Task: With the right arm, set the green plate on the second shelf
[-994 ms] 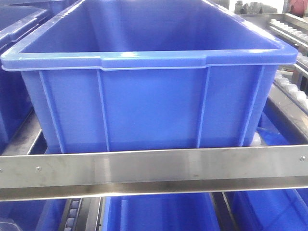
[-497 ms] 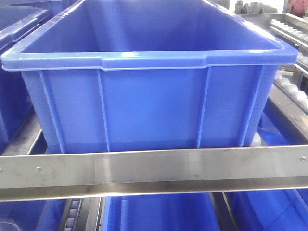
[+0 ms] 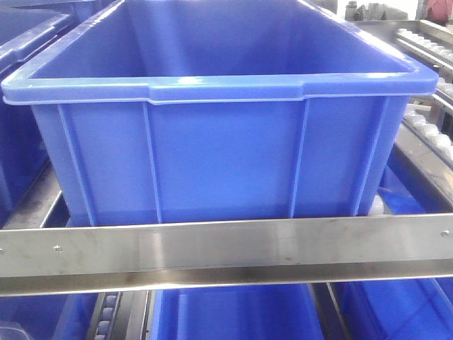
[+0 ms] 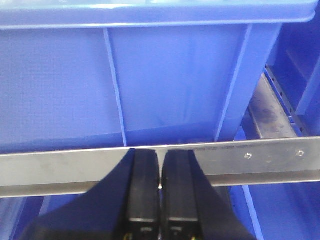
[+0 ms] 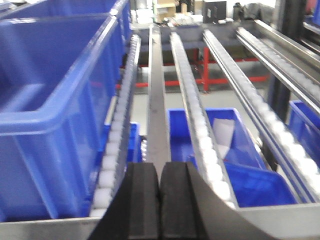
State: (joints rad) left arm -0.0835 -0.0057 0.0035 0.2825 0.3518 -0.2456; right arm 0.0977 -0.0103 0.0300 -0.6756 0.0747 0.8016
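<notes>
Blue bin (image 3: pixel 212 106) on steel roller rack (image 3: pixel 226 251); both end effectors (image 4: pixel 159 192) (image 5: pixel 159 200) closed, empty.

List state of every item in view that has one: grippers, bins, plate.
left gripper: shut, holding nothing, in front of the steel rail.
right gripper: shut, holding nothing, above the roller tracks.
large blue bin: upright on the shelf, open top, no contents visible.
lower blue bin: open, a pale sheet-like item inside.
green plate: not visible in any view.
</notes>
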